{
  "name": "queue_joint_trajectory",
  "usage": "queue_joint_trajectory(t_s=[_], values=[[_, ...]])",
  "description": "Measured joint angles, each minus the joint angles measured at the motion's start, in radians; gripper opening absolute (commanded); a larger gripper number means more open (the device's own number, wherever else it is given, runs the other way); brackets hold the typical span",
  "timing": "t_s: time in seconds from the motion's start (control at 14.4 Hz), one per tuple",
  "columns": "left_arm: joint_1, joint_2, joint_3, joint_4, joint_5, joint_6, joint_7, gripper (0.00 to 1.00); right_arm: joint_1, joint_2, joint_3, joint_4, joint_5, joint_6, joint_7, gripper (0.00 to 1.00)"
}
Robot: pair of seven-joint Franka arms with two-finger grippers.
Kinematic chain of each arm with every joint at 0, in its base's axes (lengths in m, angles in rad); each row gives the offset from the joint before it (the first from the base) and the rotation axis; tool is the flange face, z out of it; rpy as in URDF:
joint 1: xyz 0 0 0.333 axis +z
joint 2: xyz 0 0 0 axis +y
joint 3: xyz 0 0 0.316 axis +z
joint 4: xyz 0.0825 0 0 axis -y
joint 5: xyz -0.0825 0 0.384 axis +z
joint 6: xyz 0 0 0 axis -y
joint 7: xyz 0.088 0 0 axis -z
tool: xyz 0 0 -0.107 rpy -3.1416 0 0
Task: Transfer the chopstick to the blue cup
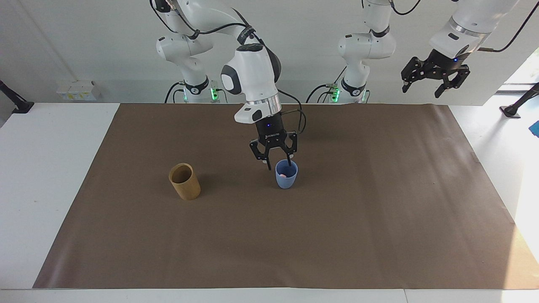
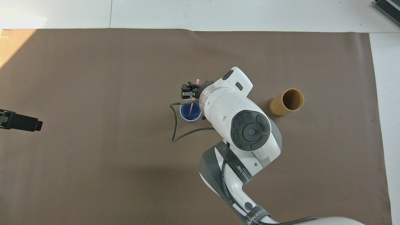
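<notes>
The blue cup stands upright near the middle of the brown mat, also seen from above as the blue cup. The pale pink chopstick stands in it, leaning against the rim; only its pink end shows inside the cup in the facing view. My right gripper hangs just over the cup's rim, open, its fingertips spread on either side of the stick and apart from it. From above, the right gripper is partly hidden by the arm's wrist. My left gripper waits open, high over the left arm's end of the mat.
A tan-brown cylindrical cup stands upright on the mat toward the right arm's end, about level with the blue cup. A black cable loops from the right wrist over the mat beside the blue cup. The brown mat covers most of the white table.
</notes>
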Motion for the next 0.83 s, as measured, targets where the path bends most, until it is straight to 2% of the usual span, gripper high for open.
queue_joint_trajectory(t_s=[0.28, 0.42, 0.63, 0.83], values=[[0.000, 0.004, 0.007, -0.001, 0.000, -0.002, 0.000, 1.00, -0.103, -0.138, -0.004, -0.144, -0.005, -0.039, -0.004, 1.00], [0.001, 0.004, 0.009, -0.001, 0.000, -0.003, 0.000, 1.00, -0.138, -0.206, -0.005, -0.167, -0.007, -0.161, -0.029, 1.00], [0.001, 0.004, 0.009, -0.001, 0.000, -0.003, 0.000, 1.00, -0.208, -0.293, -0.012, -0.150, 0.009, -0.348, -0.114, 1.00], [0.001, 0.004, 0.009, -0.001, 0.000, -0.004, 0.000, 1.00, -0.283, -0.316, -0.018, -0.031, 0.083, -0.581, -0.225, 1.00]])
